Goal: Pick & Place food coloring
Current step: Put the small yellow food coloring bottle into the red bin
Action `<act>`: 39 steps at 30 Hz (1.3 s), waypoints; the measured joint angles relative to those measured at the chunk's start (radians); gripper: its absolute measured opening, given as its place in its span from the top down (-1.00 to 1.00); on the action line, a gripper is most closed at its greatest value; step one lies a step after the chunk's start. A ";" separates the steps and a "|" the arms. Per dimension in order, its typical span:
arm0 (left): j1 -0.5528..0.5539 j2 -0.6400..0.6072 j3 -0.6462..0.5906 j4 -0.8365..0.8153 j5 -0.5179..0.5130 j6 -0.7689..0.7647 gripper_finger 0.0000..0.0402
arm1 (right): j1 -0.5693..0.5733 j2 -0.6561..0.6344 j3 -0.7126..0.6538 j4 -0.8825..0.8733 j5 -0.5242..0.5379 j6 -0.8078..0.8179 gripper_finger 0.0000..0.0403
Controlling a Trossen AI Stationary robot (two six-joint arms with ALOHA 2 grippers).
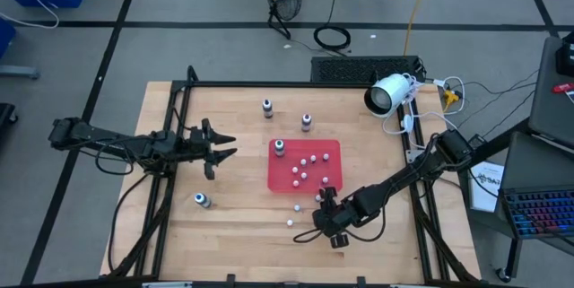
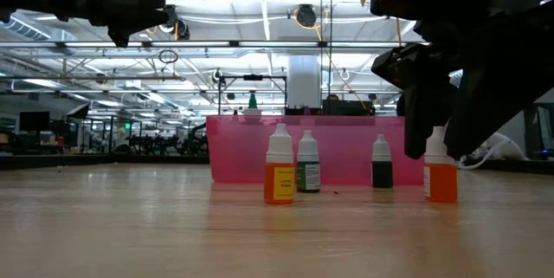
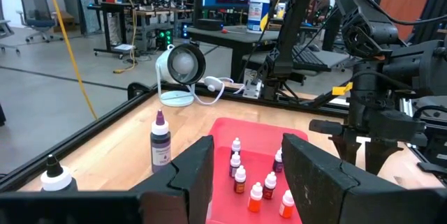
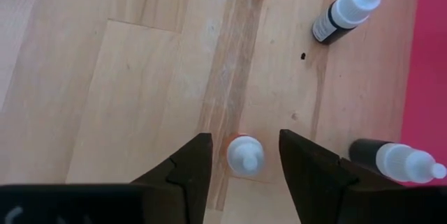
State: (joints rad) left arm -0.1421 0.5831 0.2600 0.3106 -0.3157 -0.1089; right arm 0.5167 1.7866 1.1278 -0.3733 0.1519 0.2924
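Observation:
A red tray lies mid-table and holds several tiny food coloring bottles. Others stand on the wood just in front of it: an orange one, a yellow-orange one, a dark green one and a dark one. My right gripper slants down over the orange bottle. It is open, with one finger on each side of the white cap and a gap showing on both sides. My left gripper hovers open and level to the left of the tray, with nothing between its fingers.
Larger dropper bottles stand at the far side, on the tray's far left corner and near the front left. A white lamp-like device sits at the far right corner. Black rails frame the table.

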 joint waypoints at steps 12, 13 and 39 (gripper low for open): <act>0.000 0.000 0.000 0.000 0.000 0.000 0.15 | 0.000 0.000 0.000 -0.001 0.001 0.002 0.24; 0.000 0.000 0.000 0.000 0.000 0.000 0.15 | 0.000 0.000 0.000 -0.001 0.002 0.002 0.24; 0.000 0.000 0.000 0.000 0.000 0.000 0.15 | -0.012 0.000 -0.033 0.054 -0.026 0.029 0.29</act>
State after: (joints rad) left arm -0.1421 0.5834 0.2604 0.3107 -0.3157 -0.1089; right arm 0.5045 1.7866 1.0946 -0.3195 0.1257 0.3210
